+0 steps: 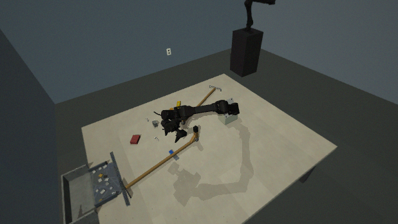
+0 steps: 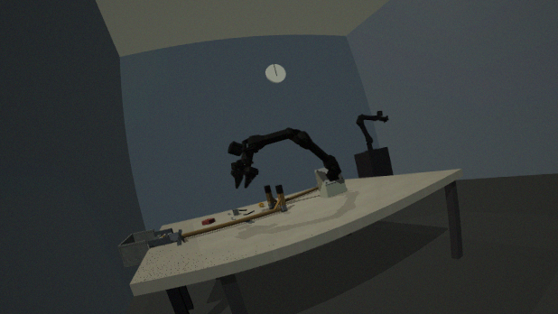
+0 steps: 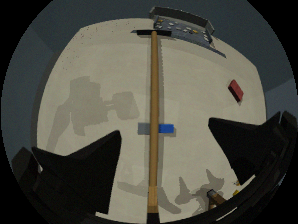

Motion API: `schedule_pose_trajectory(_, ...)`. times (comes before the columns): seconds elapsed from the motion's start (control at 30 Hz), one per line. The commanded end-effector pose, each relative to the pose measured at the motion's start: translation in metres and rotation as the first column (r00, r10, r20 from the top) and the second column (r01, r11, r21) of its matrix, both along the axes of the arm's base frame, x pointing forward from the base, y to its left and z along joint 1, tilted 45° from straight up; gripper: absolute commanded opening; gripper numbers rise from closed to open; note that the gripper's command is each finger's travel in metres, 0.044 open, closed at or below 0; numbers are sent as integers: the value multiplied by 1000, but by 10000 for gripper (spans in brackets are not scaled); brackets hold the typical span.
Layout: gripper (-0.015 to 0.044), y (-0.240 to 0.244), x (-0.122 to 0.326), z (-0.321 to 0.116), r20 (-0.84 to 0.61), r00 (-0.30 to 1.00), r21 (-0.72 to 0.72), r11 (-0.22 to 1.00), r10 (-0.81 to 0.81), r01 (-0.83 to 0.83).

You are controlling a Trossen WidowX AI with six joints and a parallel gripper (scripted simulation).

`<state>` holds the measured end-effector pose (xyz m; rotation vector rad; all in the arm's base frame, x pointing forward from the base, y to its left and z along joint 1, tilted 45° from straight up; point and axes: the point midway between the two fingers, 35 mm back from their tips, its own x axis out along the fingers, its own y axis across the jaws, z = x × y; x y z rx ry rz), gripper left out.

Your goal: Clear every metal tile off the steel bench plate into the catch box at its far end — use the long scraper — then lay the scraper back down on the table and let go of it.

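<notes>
The long scraper [image 1: 161, 164] [image 2: 226, 225] [image 3: 154, 90] lies across the table, its grip end towards the arm. Its dark head [image 3: 145, 33] is at the near edge of the steel bench plate, towards one corner. Several pale and yellowish tiles [image 1: 102, 191] are scattered on the plate. The catch box [image 1: 66, 193] [image 2: 135, 257] [image 3: 182, 12] is at the plate's far end; no tiles can be made out in it. My gripper [image 1: 171, 138] [image 2: 242, 186] [image 3: 166, 128] is open and empty, raised above the table. In the wrist view the scraper's handle passes below, between the spread fingers.
A second wooden-handled tool [image 1: 207, 96] with a toothed head lies beyond the arm. A blue block [image 1: 170, 152] [image 3: 166, 128] is beside the scraper's handle. A red block [image 1: 135, 139] [image 2: 208, 221] [image 3: 235, 90], a small grey part [image 1: 155, 123] and a yellow block [image 1: 178, 103] lie beyond it.
</notes>
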<state>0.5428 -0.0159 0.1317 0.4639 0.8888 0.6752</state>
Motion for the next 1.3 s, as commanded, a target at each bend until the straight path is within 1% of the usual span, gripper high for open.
schedule_pose_trajectory(0.0,440,-15,-6,11,12,999,18,999,-42,42)
schedule_pose_trajectory(0.6,440,-78,-40,50,68,974,76,975,-215,210)
schedule_pose_trajectory(1.27,440,-133,-93,84,124,913,142,917,-389,372)
